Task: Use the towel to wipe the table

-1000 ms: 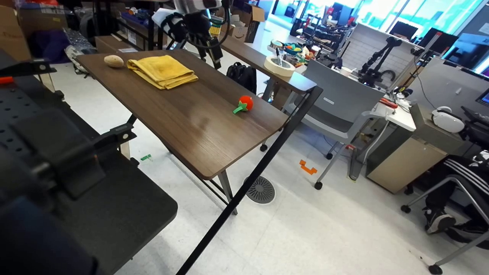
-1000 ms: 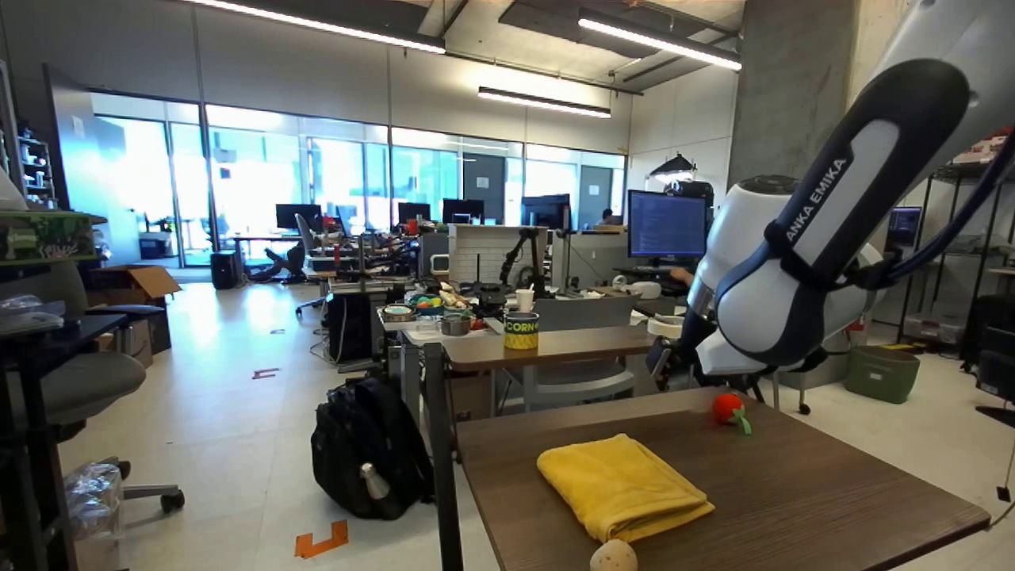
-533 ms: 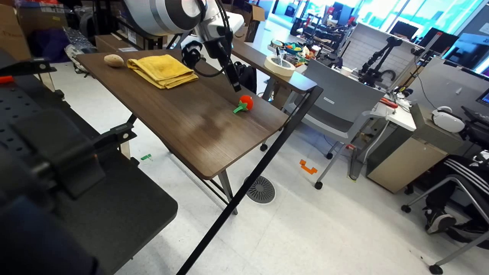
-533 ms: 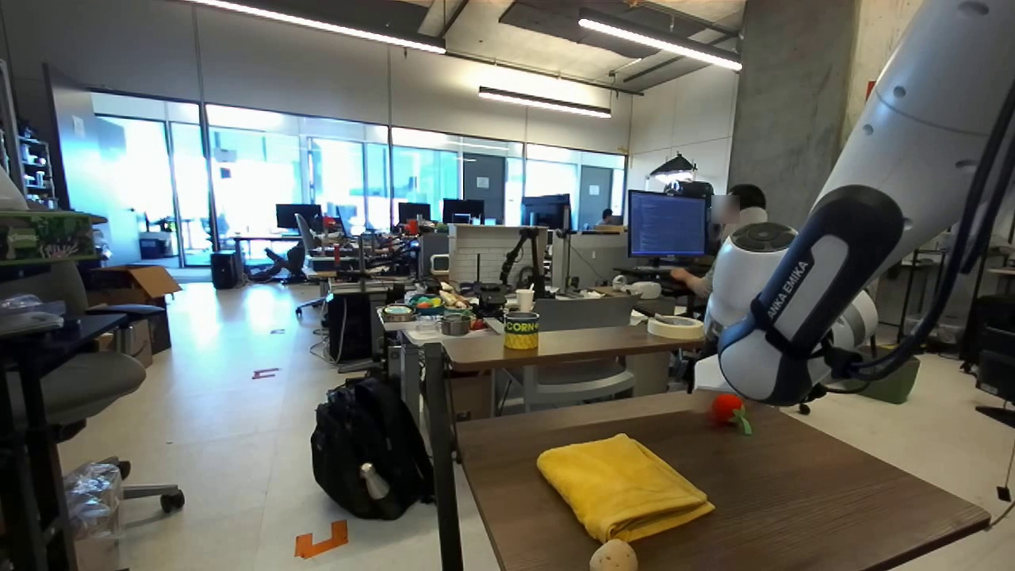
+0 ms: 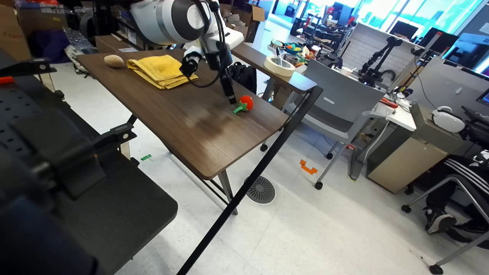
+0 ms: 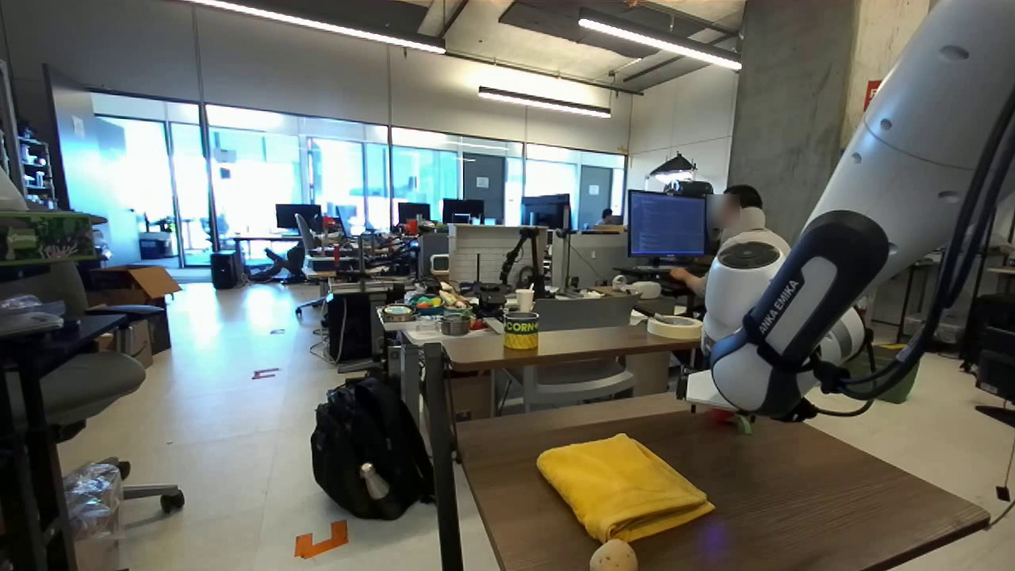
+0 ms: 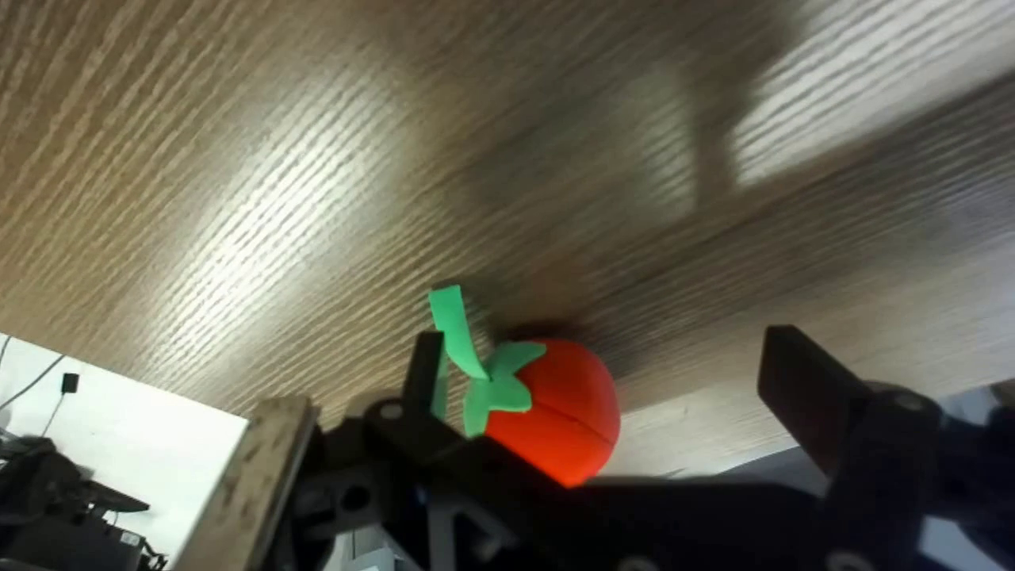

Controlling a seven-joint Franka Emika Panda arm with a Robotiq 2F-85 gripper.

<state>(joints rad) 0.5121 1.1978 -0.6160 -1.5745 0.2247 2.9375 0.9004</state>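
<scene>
Mustard-yellow and soft, a folded cloth towel (image 6: 622, 488) lies flat on the dark brown wood-grain tabletop (image 6: 809, 492), its layers stacking into a thick, rounded edge. Just beside it sits a beige egg-shaped object (image 5: 114, 60) (faintly speckled, smooth in outline). Well apart from both, near an edge of the tabletop, rests a bright red tomato-shaped ball (image 7: 559, 404) with flat green leaves and a ribbon-like stalk. Over that spot, a smooth-shelled white and black arm (image 6: 801, 317) holds the blocky black hand (image 7: 603, 349) low. Its fingers stand wide apart and grip nothing; in the wrist view the red ball appears between them, closer to one finger. Whether that finger touches the leaves, I cannot tell. Beneath, the straight grain catches light in pale, ribbed streaks.
</scene>
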